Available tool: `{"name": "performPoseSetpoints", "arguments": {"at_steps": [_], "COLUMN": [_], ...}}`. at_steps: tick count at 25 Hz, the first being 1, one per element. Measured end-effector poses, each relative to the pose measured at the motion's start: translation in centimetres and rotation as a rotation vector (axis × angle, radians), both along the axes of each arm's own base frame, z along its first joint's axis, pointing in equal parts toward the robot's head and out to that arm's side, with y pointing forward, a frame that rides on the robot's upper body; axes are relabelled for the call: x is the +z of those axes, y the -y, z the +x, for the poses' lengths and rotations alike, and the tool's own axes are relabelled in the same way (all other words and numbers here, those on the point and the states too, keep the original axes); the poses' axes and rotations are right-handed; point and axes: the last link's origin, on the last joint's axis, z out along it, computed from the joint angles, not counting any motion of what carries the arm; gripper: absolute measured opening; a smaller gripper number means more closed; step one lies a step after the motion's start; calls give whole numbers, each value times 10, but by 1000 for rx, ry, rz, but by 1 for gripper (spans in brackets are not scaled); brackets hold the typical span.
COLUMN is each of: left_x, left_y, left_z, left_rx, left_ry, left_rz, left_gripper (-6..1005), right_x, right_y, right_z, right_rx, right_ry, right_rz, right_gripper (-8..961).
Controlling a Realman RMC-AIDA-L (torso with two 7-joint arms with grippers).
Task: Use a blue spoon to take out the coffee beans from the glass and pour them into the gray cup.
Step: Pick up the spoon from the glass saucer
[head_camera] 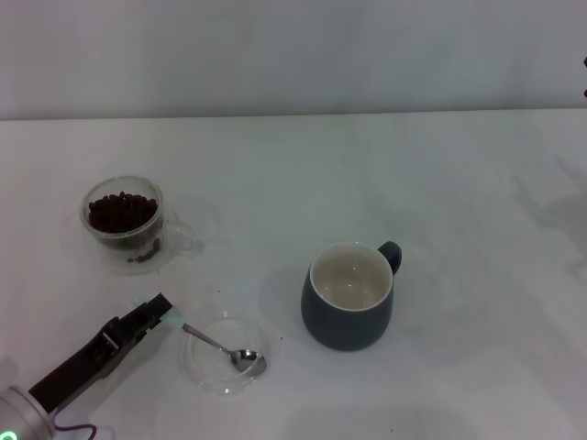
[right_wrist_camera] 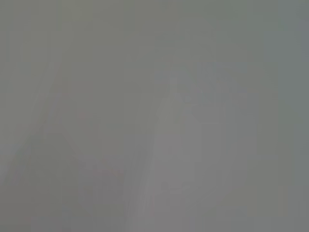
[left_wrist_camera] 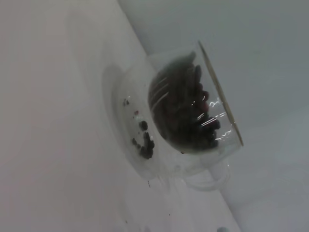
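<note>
The blue spoon [head_camera: 220, 345] lies with its metal bowl in a flat clear dish [head_camera: 204, 375] at the front left, its pale handle pointing left. My left gripper [head_camera: 158, 312] is low over the table, half open and closing at the end of that handle. Behind it, at the far left, stands the glass [head_camera: 124, 220] holding the coffee beans [head_camera: 121, 211]. The left wrist view shows the same glass [left_wrist_camera: 193, 159] and its coffee beans [left_wrist_camera: 183, 111] close up. The gray cup [head_camera: 348, 298] stands upright in the middle, cream inside and empty, handle to the back right. My right gripper is out of view.
The white table [head_camera: 459, 229] runs back to a pale wall. A few loose beans sit in the glass's base [left_wrist_camera: 143, 142]. The right wrist view shows only a blank grey surface.
</note>
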Motion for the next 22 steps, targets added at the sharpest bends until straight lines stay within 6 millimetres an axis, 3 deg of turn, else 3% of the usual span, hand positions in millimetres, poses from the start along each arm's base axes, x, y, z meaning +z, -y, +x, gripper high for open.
{"name": "performPoseSetpoints", "arguments": {"at_steps": [3,11,22], "left_x": [0,1,6], "left_y": [-1,-2,-3], "left_z": [0,-1,-2], "left_rx": [6,3,-20], "left_ry": [1,-2,-18], "left_rz": [-6,-1,22], "left_gripper": [332,167,134], "right_x": [-1,-3,-3], "right_y": [1,2,2], "right_z": [-1,-2,-2], "right_rx": [7,10,9], "right_ry": [-3,-7,-7], "right_rz": [1,-1,0], "right_gripper": [803,804,803]}}
